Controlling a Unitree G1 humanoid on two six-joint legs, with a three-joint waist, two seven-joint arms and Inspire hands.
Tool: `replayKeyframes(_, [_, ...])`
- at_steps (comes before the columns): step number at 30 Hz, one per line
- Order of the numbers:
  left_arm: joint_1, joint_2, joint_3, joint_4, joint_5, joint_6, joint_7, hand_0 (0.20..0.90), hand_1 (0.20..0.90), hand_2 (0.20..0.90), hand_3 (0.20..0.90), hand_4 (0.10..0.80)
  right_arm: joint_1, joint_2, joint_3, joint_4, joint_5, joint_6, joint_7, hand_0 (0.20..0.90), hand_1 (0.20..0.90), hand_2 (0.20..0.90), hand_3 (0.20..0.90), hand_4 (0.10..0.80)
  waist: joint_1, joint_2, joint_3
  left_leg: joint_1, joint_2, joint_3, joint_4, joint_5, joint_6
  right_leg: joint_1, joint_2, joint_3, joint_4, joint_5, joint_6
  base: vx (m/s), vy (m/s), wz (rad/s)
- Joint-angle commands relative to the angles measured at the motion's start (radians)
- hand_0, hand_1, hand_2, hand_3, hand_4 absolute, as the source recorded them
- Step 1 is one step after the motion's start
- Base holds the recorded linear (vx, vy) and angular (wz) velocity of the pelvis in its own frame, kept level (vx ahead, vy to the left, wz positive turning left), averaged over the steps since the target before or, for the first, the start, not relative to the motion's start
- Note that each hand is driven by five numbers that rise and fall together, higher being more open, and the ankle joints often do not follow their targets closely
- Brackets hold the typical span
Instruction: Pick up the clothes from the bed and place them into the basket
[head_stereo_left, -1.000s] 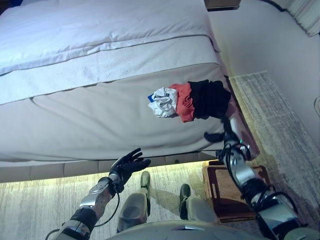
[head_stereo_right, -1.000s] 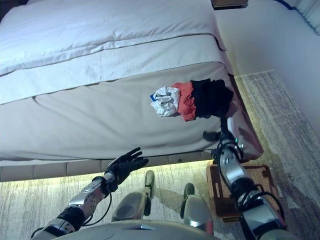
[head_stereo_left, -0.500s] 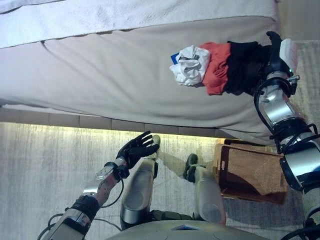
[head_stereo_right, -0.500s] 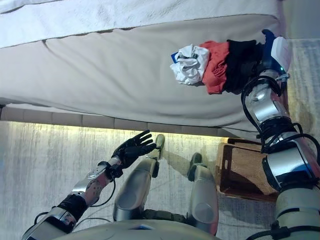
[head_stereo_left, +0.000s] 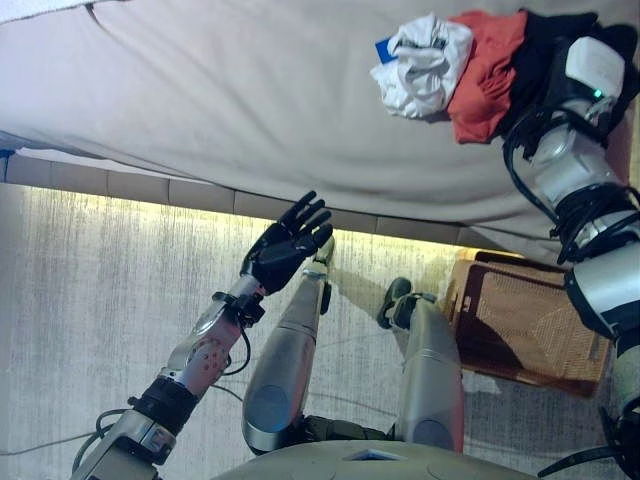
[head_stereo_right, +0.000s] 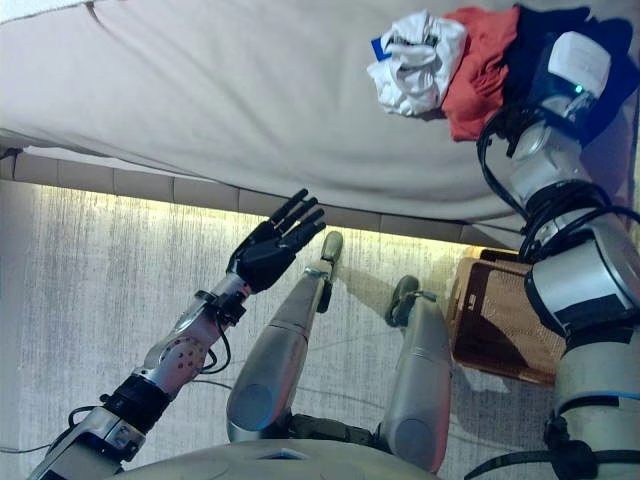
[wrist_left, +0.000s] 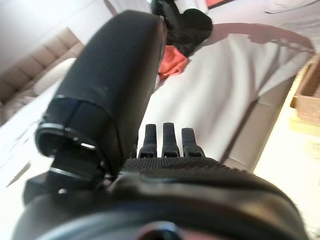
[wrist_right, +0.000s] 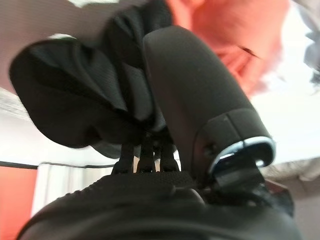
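**Desk:** Where were the clothes when this was taken?

**Operator:** All on the bed (head_stereo_left: 200, 100), bunched near its foot-end corner: a white garment (head_stereo_left: 425, 65), a red one (head_stereo_left: 487, 70) touching it, and a black garment (wrist_right: 75, 95) at the outer end of the row. The wicker basket (head_stereo_left: 520, 320) sat on the rug below that corner, and nothing showed inside it in the part I could see.

**Desk:** And the hands?

**Operator:** My right hand (wrist_right: 200, 105) was up at the black garment, its fingers running in under the cloth. With the tips buried I could not tell whether they had closed on it or lay straight. The left hand (head_stereo_left: 285, 245) hung above the rug in front of the bed, fingers spread, holding nothing, well apart from the pile.

**Desk:** So what did the step ask of you?

**Operator:** I judged it the grasp of the first piece, and not yet secured. To do it well I meant to gather a thick fold of black cloth between thumb and fingers, not a thin edge, then lift straight up before swinging over the basket. The red piece lay against the black, so a slow lift seemed wise, lest it drag off the mattress edge onto the rug.
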Motion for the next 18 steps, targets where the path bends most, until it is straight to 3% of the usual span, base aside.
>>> replayKeyframes(1, [0.046,-0.005,0.063,-0.166,-0.109,-0.086,-0.029,0.9,0.9,0.9,0.9,0.8,-0.154,-0.185,0.113,0.003,-0.087,0.084,-0.003,0.9,0.9,0.9,0.9,0.8,0.011,0.032,-0.041,-0.07,-0.003,0.042,0.369,-0.306,0.075,-0.049,0.046,0.039,-0.009,0.054,0.001,-0.016,-0.088,0.02])
replayKeyframes(11, [0.086,0.036,0.14,-0.264,-0.199,-0.079,-0.061,0.9,0.9,0.9,0.9,0.8,-0.259,-0.262,0.263,0.092,-0.184,0.208,0.108,0.9,0.9,0.9,0.9,0.8,0.031,0.036,-0.041,-0.226,0.003,0.051,0.458,-0.315,0.083,-0.203,0.055,0.013,0.093,0.043,-0.003,-0.012,-0.101,0.03])
replayKeyframes(15, [0.085,0.068,0.157,-0.267,-0.204,-0.057,-0.059,0.9,0.9,0.9,0.9,0.8,-0.283,-0.282,0.271,0.081,-0.074,0.147,0.108,0.9,0.9,0.9,0.9,0.8,0.033,0.033,-0.041,-0.255,0.0,0.051,0.483,-0.32,0.084,-0.23,0.054,0.005,0.117,0.043,-0.003,-0.017,-0.091,0.06])
replayKeyframes(16, [0.089,0.072,0.162,-0.264,-0.207,-0.057,-0.064,0.9,0.9,0.9,0.9,0.8,-0.283,-0.284,0.267,0.075,-0.048,0.121,0.107,0.775,0.775,0.775,0.755,0.655,0.033,0.032,-0.041,-0.257,0.001,0.051,0.488,-0.321,0.083,-0.232,0.054,0.004,0.12,0.043,-0.002,-0.005,-0.043,0.05])
replayKeyframes(17, [0.091,0.077,0.167,-0.265,-0.209,-0.056,-0.062,0.9,0.9,0.9,0.9,0.8,-0.286,-0.286,0.268,0.061,-0.011,0.103,0.128,0.564,0.564,0.564,0.507,0.407,0.033,0.029,-0.041,-0.254,0.001,0.051,0.488,-0.321,0.082,-0.229,0.054,0.002,0.12,0.041,-0.004,-0.005,-0.029,0.05])
replayKeyframes(18, [0.092,0.079,0.17,-0.264,-0.213,-0.058,-0.064,0.9,0.9,0.9,0.9,0.8,-0.284,-0.286,0.264,0.056,0.025,0.09,0.129,0.498,0.498,0.498,0.431,0.331,0.032,0.029,-0.041,-0.254,0.002,0.051,0.491,-0.319,0.082,-0.228,0.054,0.0,0.12,0.041,-0.005,0.0,0.0,0.0])
